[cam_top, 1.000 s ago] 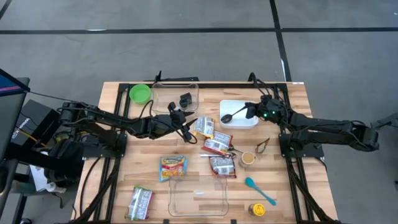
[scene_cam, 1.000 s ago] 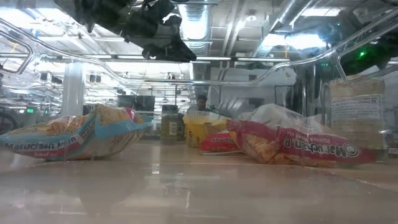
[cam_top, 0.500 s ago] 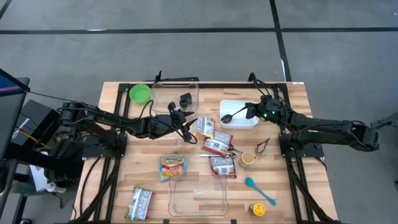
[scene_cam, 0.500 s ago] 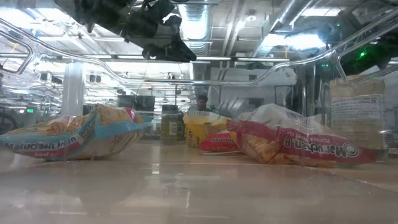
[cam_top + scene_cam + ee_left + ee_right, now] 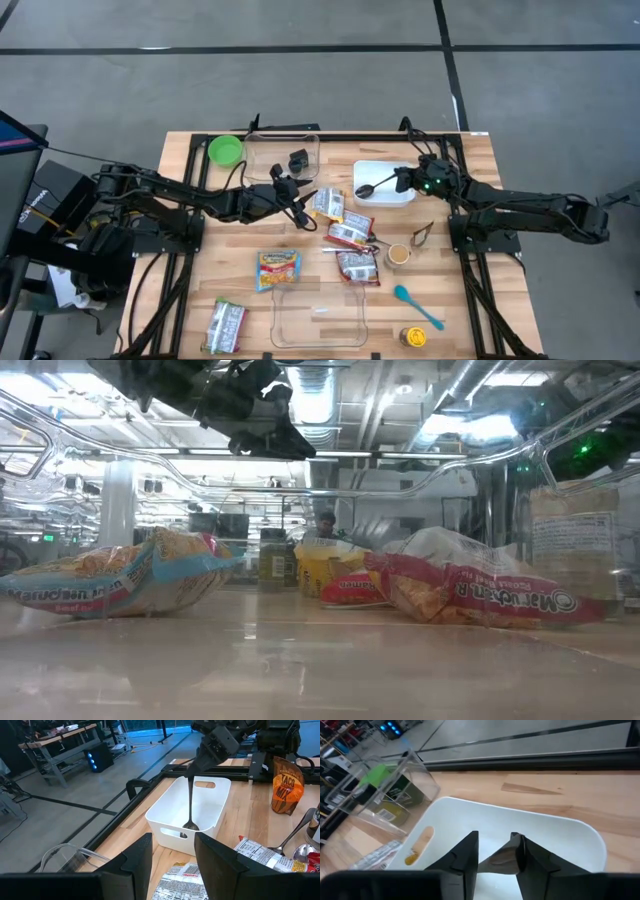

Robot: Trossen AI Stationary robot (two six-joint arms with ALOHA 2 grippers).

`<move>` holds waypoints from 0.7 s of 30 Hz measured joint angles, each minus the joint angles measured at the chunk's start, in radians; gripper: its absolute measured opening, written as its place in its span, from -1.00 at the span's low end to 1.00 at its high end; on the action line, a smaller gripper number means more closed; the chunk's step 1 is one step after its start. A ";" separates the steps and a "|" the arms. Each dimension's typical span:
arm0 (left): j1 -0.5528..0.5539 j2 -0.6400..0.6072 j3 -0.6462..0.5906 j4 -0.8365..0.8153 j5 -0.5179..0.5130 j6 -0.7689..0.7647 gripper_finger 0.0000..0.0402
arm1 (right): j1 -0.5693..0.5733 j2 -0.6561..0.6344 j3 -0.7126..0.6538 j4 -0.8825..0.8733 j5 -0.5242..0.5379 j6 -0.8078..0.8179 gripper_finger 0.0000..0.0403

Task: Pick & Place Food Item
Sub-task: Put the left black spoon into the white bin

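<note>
In the low view both arms are cut off at the upper edge, and clear plastic walls blur what lies behind the ramen packets (image 5: 470, 592). Seen from above, the left tool's fingertips are small but can be made out, while the right tool's are too small to judge.

The right arm reaches in from the right, stretched low across the bench (image 5: 190, 148) toward the white bin (image 5: 384, 184) at the far centre-right. The right tool (image 5: 405, 178) sits over the bin's right end, with a black spoon (image 5: 372, 186) between its fingers; the left wrist view shows the spoon's handle in that tool and its bowl (image 5: 190, 825) down inside the bin. In the right wrist view the fingers (image 5: 466, 851) stand a small way apart with a dark shape between them.

The left arm extends from the left to the bench's middle. Its left tool (image 5: 297, 196) hangs partly open and holds nothing, just left of a ramen packet (image 5: 328, 204), with the other packets nearer, some to the right and some to the left.
</note>
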 joint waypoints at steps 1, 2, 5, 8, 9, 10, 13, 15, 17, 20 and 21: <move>0.000 0.000 0.000 0.000 0.000 0.000 -0.30 | -0.005 0.000 0.000 -0.009 0.000 0.000 -0.46; 0.000 0.000 0.000 0.000 0.000 0.000 -0.30 | -0.011 0.000 0.000 -0.018 0.000 0.000 -0.46; 0.000 0.000 0.000 0.000 0.000 0.000 -0.30 | -0.029 0.000 0.000 -0.043 0.000 -0.001 -0.46; 0.000 0.000 0.000 0.000 0.000 0.000 -0.30 | -0.044 0.000 0.000 -0.067 0.000 -0.002 -0.46; 0.000 0.000 0.000 0.000 0.000 0.000 -0.30 | -0.047 0.000 0.000 -0.073 0.000 -0.003 -0.46; 0.000 0.000 0.000 0.000 0.000 0.000 -0.30 | -0.051 0.000 0.001 -0.078 0.000 -0.002 -0.47; 0.000 0.000 0.000 0.000 0.000 0.000 -0.30 | -0.059 0.000 0.001 -0.094 -0.001 -0.002 -0.47; 0.000 0.000 0.000 0.000 0.000 0.000 -0.30 | -0.061 0.000 0.002 -0.095 -0.004 -0.003 -0.47; 0.000 0.000 0.000 0.000 0.000 0.000 -0.30 | -0.061 0.000 0.002 -0.094 -0.004 -0.002 -0.47; 0.000 0.000 0.000 0.000 0.000 0.000 -0.30 | -0.061 0.000 0.012 -0.116 -0.004 -0.003 -0.47; 0.000 0.000 0.000 0.000 0.000 0.000 -0.30 | -0.061 0.000 0.022 -0.135 -0.004 -0.003 -0.47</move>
